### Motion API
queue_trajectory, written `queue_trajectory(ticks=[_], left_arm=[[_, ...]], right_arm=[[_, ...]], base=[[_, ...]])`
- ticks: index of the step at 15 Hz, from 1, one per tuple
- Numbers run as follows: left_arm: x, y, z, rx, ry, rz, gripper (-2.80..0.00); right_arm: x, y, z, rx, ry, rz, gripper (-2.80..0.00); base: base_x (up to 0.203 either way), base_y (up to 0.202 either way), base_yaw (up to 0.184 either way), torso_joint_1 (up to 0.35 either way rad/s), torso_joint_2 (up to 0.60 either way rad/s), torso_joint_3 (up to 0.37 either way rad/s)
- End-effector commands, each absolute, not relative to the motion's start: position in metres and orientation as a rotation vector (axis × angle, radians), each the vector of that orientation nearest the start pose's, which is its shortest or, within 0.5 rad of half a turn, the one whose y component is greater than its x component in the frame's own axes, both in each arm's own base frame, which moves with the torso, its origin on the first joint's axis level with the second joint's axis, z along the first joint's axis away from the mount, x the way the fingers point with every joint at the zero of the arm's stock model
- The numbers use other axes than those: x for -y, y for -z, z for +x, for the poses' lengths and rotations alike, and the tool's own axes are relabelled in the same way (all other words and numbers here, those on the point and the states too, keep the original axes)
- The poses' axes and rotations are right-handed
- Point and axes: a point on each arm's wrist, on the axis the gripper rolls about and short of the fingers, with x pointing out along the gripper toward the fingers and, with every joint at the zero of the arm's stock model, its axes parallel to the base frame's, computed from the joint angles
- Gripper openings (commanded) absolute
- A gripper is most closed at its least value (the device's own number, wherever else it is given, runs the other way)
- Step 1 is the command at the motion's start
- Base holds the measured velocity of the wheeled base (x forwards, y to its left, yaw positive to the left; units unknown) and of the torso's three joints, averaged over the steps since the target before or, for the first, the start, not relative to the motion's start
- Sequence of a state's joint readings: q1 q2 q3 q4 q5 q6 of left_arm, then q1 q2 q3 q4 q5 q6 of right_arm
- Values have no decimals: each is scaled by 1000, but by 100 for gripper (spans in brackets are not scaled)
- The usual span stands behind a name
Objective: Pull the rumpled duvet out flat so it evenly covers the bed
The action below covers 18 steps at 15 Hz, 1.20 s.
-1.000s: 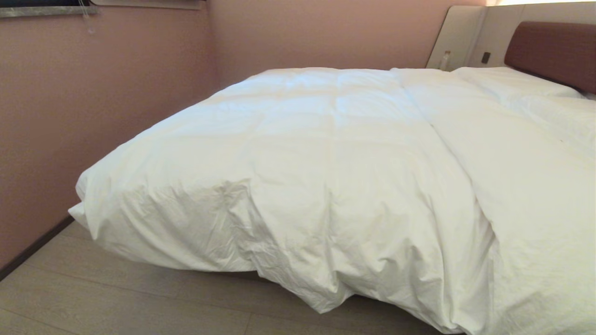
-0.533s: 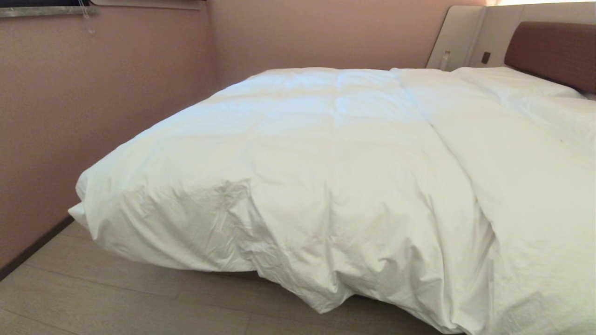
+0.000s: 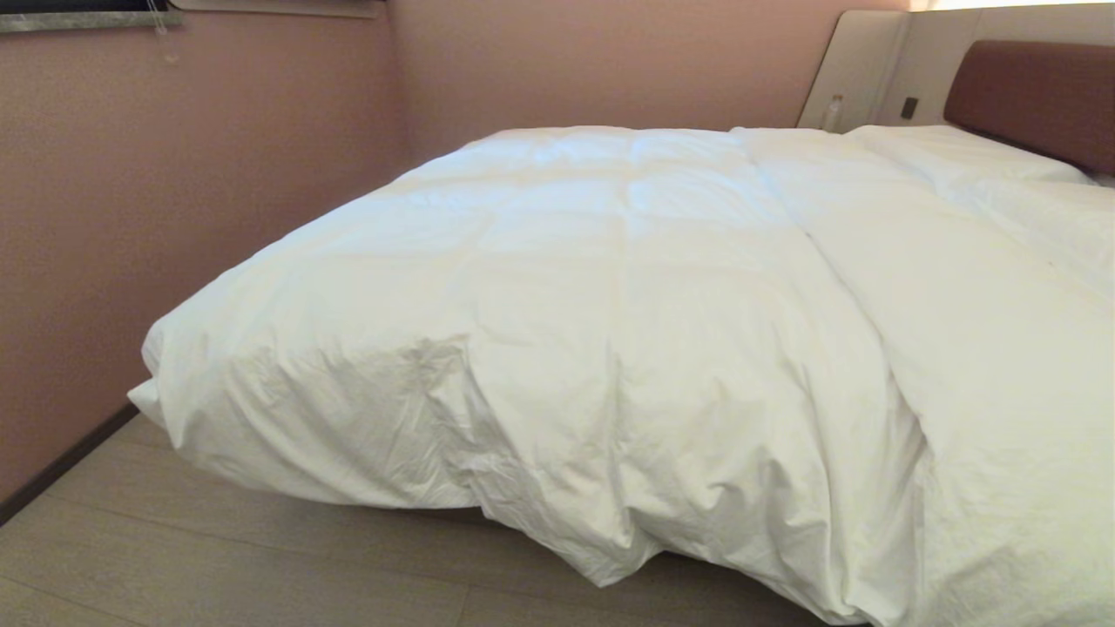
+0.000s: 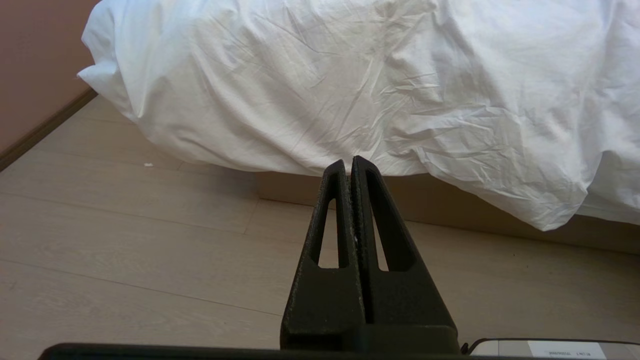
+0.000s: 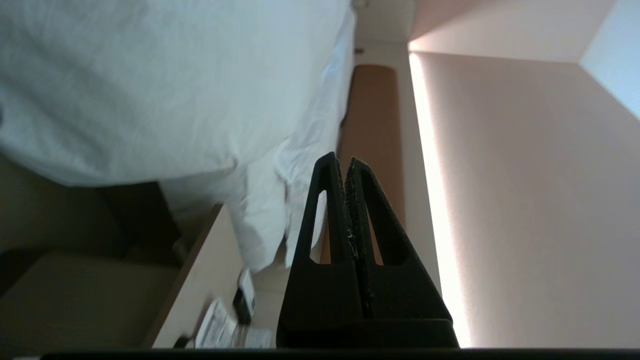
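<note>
Duvet (image 3: 610, 287) lies spread over the bed (image 4: 450, 210), quilted top mostly smooth. Its near side edge overhangs unevenly: a crumpled lobe droops below the rest at the near side of the bed, nearly to the floor (image 3: 218, 566), and a long crosswise ridge runs from the near side toward the far side. Pillow (image 3: 949, 148) sits just under the headboard.

Risks, as judged:
- With both grippers shut and empty, any tug needs a fresh grasp. A pinch on only the thin outer cover at the drooping lobe may drag the cover and leave the filling bunched.
- Pulling the near side edge further out would worsen the overhang and strip cover from the far side.
- The ridge could get pressed in as a fold if the cloth is pulled along it, not across.

Pose:
- Left gripper (image 4: 348, 162): low, facing the near long side of the bed, tips level with the bottom edge of the duvet, apart from it; jaws pressed together, nothing held.
- Right gripper (image 5: 340, 162): rolled onto its side beside the bed, aimed along it toward the headboard; jaws together, nothing held.
- Neither arm shows in the head view.
</note>
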<state>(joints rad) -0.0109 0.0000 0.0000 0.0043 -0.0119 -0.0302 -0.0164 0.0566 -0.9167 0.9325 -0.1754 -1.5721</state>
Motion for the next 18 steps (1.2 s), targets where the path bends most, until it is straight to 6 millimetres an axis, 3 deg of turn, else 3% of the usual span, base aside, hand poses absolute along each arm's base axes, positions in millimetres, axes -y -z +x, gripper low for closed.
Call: queue_trajectory(ticks=[1,3,11,18], left_arm=[[0,-75,-23,-5,23,-31,-280],[0,-75,-23,-5,23,-31,-280],[0,-75,-23,-5,23,-31,-280],[0,-75,-23,-5,23,-31,-280]], right_arm=[[1,-213,-138,13,256,-1563,-280],[2,-222,-132,88,399,-1535,-280],[2,-226,-132,115,456,-1482,-280],[9,-238,-123,168,867,-1226,-280]], base=[[0,0,0,0,0,0],[0,0,0,0,0,0],[0,0,0,0,0,0],[0,0,0,0,0,0]])
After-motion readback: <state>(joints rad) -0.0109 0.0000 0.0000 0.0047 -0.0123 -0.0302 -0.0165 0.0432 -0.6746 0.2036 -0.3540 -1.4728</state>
